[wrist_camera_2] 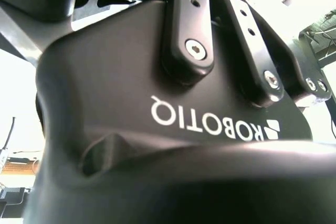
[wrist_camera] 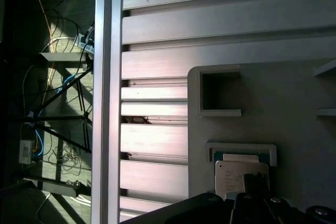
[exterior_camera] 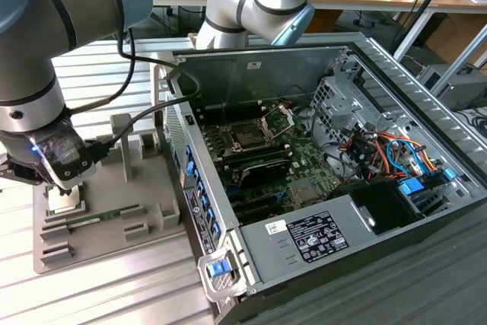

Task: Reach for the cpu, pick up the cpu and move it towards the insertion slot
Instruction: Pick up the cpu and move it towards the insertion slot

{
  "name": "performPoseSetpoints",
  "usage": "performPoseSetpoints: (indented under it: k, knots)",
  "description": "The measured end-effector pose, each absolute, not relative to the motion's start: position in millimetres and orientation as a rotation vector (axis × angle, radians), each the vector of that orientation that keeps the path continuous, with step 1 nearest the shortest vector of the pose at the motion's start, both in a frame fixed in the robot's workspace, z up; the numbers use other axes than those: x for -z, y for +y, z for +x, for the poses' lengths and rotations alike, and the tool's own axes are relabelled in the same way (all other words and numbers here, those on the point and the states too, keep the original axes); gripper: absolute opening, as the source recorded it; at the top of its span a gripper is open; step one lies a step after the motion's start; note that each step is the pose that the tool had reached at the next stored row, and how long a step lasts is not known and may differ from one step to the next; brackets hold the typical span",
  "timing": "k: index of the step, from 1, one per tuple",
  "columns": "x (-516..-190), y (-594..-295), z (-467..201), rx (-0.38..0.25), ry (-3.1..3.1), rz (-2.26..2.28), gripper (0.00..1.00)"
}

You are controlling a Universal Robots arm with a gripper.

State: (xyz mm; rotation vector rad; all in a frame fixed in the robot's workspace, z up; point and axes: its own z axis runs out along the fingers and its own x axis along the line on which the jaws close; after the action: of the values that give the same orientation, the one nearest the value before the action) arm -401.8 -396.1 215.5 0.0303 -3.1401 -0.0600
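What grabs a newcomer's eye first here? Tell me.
The open computer case dominates the exterior view, with the slot near its middle. At that view's left, the gripper hangs right over the cpu at a grey tray.

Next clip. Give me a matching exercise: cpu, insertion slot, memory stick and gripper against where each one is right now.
Things:
1. cpu
2. insertion slot
3. memory stick
4. gripper

Places:
A. inside the open computer case
B. just over the cpu, at the exterior view's left
C. long and green, lying on the grey tray
D. pale square at the grey tray, under the gripper

Pairs: 1-D, 2-A, 3-C, 4-B
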Motion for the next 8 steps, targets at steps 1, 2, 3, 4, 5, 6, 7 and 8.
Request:
performPoseSetpoints:
  k: [1, 2, 3, 4, 5, 6, 7, 8]
  knots:
    - [-215.1, -396.3, -401.9, 0.06, -3.14, 0.03, 0.11]
    - [-214.8, -396.4, -402.1, 0.06, -3.14, 0.03, 0.11]
    - [-214.4, -396.5, -402.3, 0.06, -3.14, 0.03, 0.11]
    - [-214.0, -396.6, -402.5, 0.06, -3.14, 0.03, 0.11]
    - [-213.7, -396.7, -402.7, 0.06, -3.14, 0.03, 0.11]
    - [-213.4, -396.8, -402.8, 0.06, -3.14, 0.031, 0.11]
    - [-213.0, -396.8, -403.0, 0.06, -3.14, 0.031, 0.11]
    - [-212.8, -396.8, -403.1, 0.06, -3.14, 0.03, 0.11]
